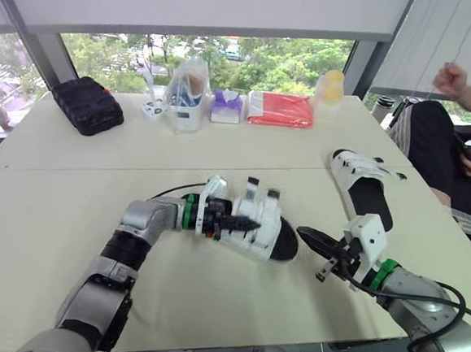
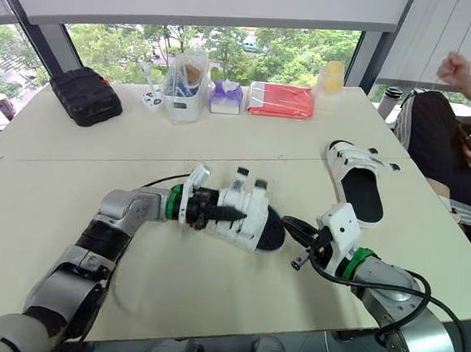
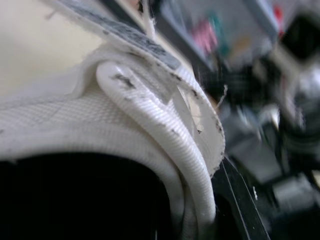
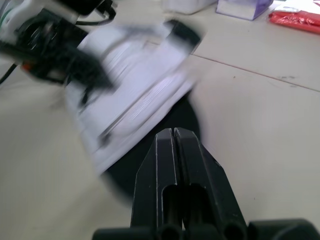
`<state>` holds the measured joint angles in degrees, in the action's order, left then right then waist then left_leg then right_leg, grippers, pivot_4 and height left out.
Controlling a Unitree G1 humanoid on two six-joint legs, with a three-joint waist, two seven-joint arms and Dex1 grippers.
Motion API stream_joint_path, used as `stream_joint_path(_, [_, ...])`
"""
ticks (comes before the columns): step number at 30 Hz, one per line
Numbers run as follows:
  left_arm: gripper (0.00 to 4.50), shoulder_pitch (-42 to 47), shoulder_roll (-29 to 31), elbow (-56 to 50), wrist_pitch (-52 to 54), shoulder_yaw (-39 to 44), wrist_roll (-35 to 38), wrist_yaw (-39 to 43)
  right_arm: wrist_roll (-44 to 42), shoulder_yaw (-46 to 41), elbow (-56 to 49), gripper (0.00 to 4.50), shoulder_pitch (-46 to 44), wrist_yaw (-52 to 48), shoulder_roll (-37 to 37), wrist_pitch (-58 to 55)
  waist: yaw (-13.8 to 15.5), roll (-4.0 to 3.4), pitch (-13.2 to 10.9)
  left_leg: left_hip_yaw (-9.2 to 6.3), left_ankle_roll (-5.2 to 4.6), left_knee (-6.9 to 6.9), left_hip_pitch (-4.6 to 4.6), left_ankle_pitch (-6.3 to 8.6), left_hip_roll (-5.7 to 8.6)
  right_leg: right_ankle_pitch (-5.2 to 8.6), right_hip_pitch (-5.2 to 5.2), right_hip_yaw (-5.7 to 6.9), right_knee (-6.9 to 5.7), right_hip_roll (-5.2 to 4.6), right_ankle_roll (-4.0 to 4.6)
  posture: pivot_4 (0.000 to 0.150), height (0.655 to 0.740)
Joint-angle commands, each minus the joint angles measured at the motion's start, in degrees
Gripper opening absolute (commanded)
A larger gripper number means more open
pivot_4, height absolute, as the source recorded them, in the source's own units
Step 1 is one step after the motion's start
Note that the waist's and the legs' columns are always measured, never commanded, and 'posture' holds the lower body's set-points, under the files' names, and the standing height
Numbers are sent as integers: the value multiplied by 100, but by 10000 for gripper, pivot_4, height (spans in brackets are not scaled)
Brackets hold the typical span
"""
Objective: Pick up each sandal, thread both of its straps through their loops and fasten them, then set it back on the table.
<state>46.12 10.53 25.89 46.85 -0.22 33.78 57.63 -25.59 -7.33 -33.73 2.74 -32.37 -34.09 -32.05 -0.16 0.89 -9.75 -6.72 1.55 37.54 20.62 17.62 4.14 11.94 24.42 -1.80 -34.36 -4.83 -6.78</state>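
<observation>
A white sandal (image 1: pixel 263 224) with a black sole is held tilted over the middle of the table, its straps sticking up. My left gripper (image 1: pixel 242 224) is shut on the sandal's near side; up close, the left wrist view shows a white strap loop (image 3: pixel 150 115) beside one black finger (image 3: pixel 237 197). Just right of the sandal's toe, my right gripper (image 1: pixel 307 235) is shut and holds nothing, its tips (image 4: pixel 172 134) a short way from the black sole. A second white sandal (image 1: pixel 367 186) lies flat on the table further right and back.
Along the far edge stand a black case (image 1: pixel 86 105), a clear container (image 1: pixel 184 99), a purple tissue box (image 1: pixel 226 106), a red packet (image 1: pixel 280 109) and a yellow cup (image 1: pixel 330 90). A person (image 1: pixel 459 128) sits at the table's right side.
</observation>
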Motion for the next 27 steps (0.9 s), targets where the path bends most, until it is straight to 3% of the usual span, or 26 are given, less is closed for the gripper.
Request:
stream_joint_path(1, [557,853,-689,55,-1245,1426,330,-2064,30,-55,155,0,-261,137,169,166,49,8,-6,-1,0,16,9,0,-2,-4,3,3,0,1,2,1500,7400])
stream_joint_path(6, [557,1213,-1710,629,-3077,1970,-218,-4259,176,274,496,0,-665,110,327,285,94,1,-1,15,25,20,4,-12,2,-7,1,-2,2,-2,0,1500,7400])
stream_joint_path(10, [557,1400,-2011,1399,-4187,2145,-516,-5060,283,392,712,0,-889,30,344,386,101,5,-4,14,27,24,22,-13,16,-11,7,-1,8,-1,-7,1500,7400])
stream_joint_path(12, [557,1615,-2087,2119,-4583,2570,-313,-5694,304,427,787,0,-984,10,343,415,101,5,-4,13,27,40,48,-13,20,-15,23,-1,8,0,-13,1500,7400])
stream_joint_path(17, [557,1714,-2059,3064,-5141,2905,-189,-5685,318,444,747,0,-972,3,349,402,98,5,-4,13,26,54,75,-13,24,-27,45,0,8,0,-16,1500,7400])
stream_joint_path(20, [12029,1634,-2010,3068,-4962,2844,-206,-5665,341,437,695,0,-887,0,334,412,106,5,-4,14,26,54,77,-13,29,-27,43,3,7,-1,-16,1500,7400])
stream_joint_path(26, [43223,1258,-2007,2154,-4221,2697,-153,-6093,349,389,662,0,-833,5,354,395,86,4,-3,14,25,56,74,-13,28,-29,40,4,4,1,-18,1500,7400])
stream_joint_path(27, [44544,1017,-2043,1711,-3868,2683,-100,-6384,363,401,670,0,-814,7,370,413,77,2,-2,14,25,56,73,-13,28,-29,40,4,3,1,-18,1500,7400])
